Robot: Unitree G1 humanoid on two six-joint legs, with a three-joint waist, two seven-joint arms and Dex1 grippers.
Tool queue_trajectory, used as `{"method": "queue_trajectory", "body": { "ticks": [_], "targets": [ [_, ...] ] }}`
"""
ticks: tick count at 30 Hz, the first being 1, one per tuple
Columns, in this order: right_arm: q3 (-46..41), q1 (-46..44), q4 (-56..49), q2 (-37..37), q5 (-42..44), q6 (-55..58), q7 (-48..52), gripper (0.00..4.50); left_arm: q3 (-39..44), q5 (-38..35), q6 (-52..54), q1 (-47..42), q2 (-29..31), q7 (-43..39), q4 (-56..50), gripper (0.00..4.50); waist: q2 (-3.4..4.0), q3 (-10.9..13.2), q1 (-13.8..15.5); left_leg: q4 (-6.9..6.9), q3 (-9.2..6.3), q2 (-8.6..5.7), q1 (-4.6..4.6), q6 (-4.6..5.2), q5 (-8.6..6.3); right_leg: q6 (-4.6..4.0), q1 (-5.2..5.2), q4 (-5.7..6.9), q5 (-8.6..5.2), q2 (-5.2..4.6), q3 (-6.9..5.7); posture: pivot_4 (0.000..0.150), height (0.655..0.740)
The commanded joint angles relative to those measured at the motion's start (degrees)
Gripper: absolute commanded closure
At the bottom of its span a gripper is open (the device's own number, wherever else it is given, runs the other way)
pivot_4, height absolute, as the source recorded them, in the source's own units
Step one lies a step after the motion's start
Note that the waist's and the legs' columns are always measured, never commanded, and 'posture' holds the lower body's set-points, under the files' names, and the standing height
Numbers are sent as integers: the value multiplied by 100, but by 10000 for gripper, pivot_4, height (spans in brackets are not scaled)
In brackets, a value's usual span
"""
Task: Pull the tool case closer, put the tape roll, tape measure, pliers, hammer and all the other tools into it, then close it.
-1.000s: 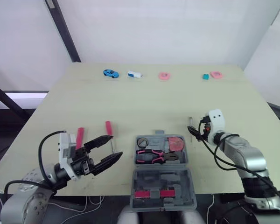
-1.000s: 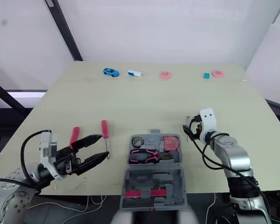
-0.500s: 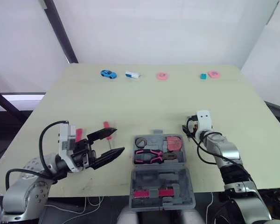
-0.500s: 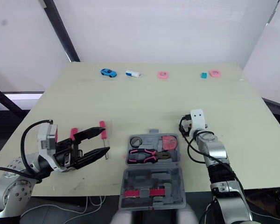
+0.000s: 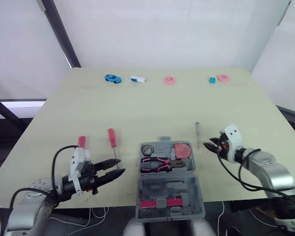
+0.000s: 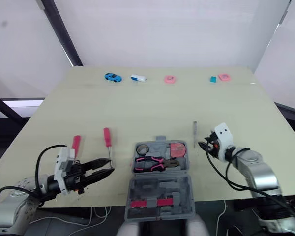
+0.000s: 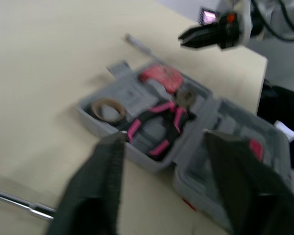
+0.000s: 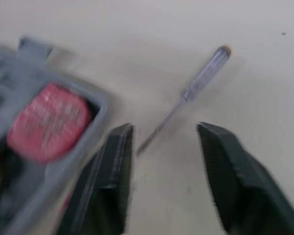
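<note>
Table [image 5: 152, 108] holds two red-handled screwdrivers [image 5: 111, 137], one tool case [image 5: 170, 190].

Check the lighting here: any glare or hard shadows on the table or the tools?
Left eye view: the table is evenly lit, no glare, and the tool case throws no hard shadow. Right wrist view: the clear screwdriver has only a soft shadow beside it. Left wrist view: no glare on the case's grey plastic.

Tool case [image 8: 68, 84] blurred, partly cropped.

head pair looks down over table [image 5: 147, 108]; wrist cams close, apparently share tool case [image 7: 137, 90]
</note>
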Motion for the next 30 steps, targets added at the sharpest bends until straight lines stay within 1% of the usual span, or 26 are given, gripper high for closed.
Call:
{"method": "queue_trajectory", "body": {
  "ticks": [1, 2, 3, 6, 11, 14, 19, 23, 30],
  "targets": [
    [321, 76, -254, -628, -135, -516, 909, 44879, -353, 402, -413, -302, 116, -384, 543, 40105, -1, 0, -11, 1, 0, 1, 2, 0, 0, 0, 1, 1, 0, 3, 1, 1500, 7400],
    [430, 100, -238, -794, -193, -643, 1112, 45000, -466, 508, -485, -400, 120, -462, 717, 43199, 0, 0, -9, 2, 0, 1, 3, 0, 0, 0, 1, 2, 0, 3, 2, 1500, 7400],
    [540, 100, -198, -912, -239, -744, 1280, 45000, -602, 659, -638, -514, 121, -561, 927, 44356, -1, -1, -16, 2, -2, 1, 3, 0, 0, -1, 1, 3, 0, 5, 1, 1500, 7400],
    [891, 49, -51, -1088, -499, -1097, 1582, 45000, -911, 1005, -973, -791, 104, -746, 1422, 44356, -2, -1, -17, 2, -5, 2, 1, 0, 0, 8, 1, 1, 6, 9, 1, 1500, 7400],
    [1403, -128, 69, -1044, -929, -1432, 1803, 45000, -1343, 1442, -1180, -1259, -24, -745, 1886, 44356, -2, -1, 23, 4, -2, 1, -5, 0, 0, 18, 0, 0, 12, 7, 1, 1500, 7400],
    [1602, -213, 89, -974, -1093, -1448, 1852, 45000, -1492, 1529, -1114, -1417, -163, -644, 1830, 44356, -2, -1, 86, 7, -1, 1, -5, 0, 0, 18, 1, 0, 12, 6, 1, 1500, 7400],
    [1923, -311, 137, -889, -1434, -1419, 1853, 45000, -1676, 1607, -1031, -1389, -291, -504, 1521, 44356, -2, -1, 128, 10, -3, 1, -6, 0, 0, 18, 1, 3, 13, 7, 1, 1500, 7400],
    [2147, -458, 138, -585, -1627, -1346, 1764, 45000, -1782, 1665, -890, -1357, -421, -298, 1269, 44356, -2, -1, 118, 12, -3, 1, -5, 0, 0, 18, 1, 4, 13, 7, 1, 1500, 7400],
    [2352, -628, 153, -252, -1867, -1276, 1817, 45000, -1868, 1667, -803, -1462, -579, -146, 1212, 44356, -3, -2, 120, 31, -9, 2, -5, 0, 0, 19, 9, 11, 14, 9, -3, 1500, 7400]
  ]
}}
